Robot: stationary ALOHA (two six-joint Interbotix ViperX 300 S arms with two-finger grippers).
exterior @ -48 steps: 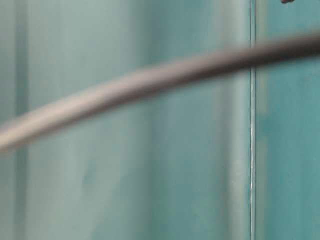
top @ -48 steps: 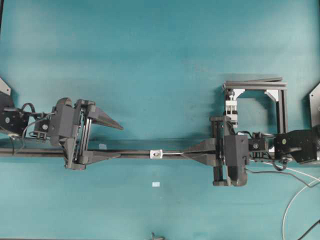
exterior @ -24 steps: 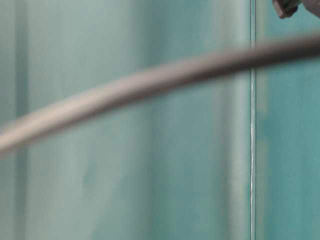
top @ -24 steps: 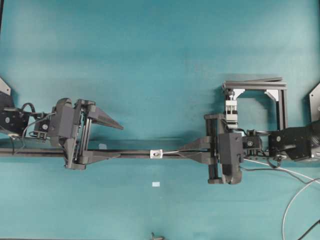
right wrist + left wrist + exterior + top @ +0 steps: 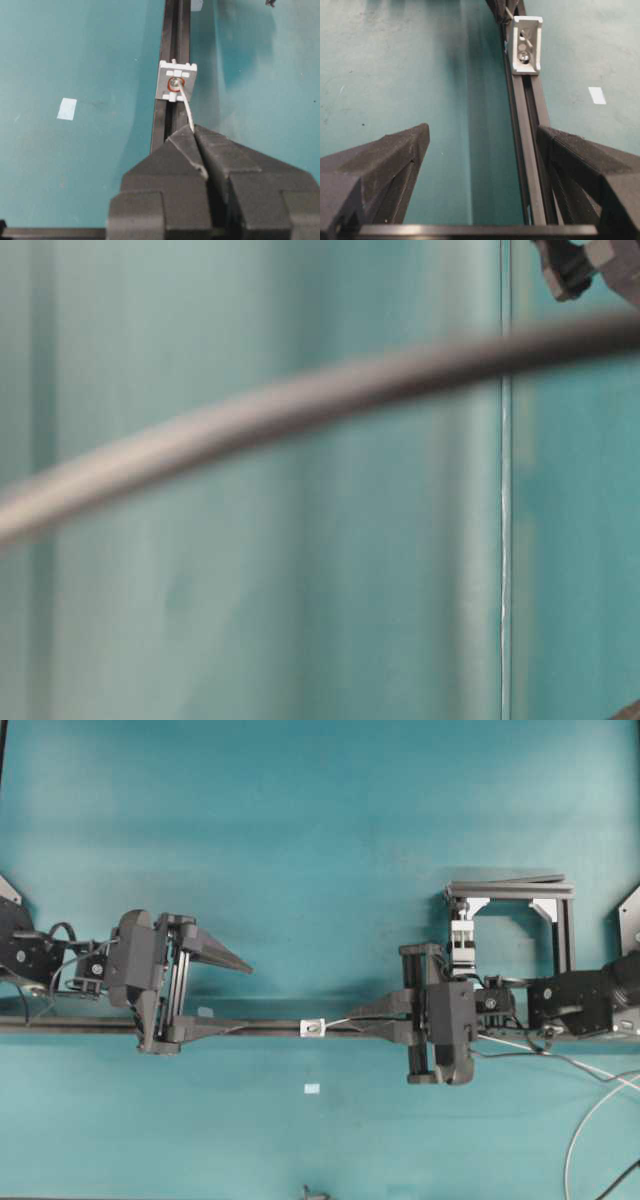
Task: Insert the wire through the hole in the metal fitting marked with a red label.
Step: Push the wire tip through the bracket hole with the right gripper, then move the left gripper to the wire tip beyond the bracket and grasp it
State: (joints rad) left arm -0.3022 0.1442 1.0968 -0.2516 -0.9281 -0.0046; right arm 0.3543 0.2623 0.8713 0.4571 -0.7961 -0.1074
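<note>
A black rectangular frame (image 5: 560,920) holds a white clamp block (image 5: 460,935); a white tag (image 5: 312,1089) lies apart.

I read no text, brand, number or sign on any surface; the pale tag (image 5: 66,109) on my table (image 5: 75,60) is blank.

The thin pale wire (image 5: 186,106) reaches, seemingly entering, the red-ringed hole (image 5: 175,83) of the squarish metal fitting (image 5: 176,81).

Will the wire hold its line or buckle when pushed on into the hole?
Probably fairly stiff: the wire spans from the right tool to the fitting in a gentle curve, unsagging. Being so thin, it may bow if its tip catches the hole rim.
</note>
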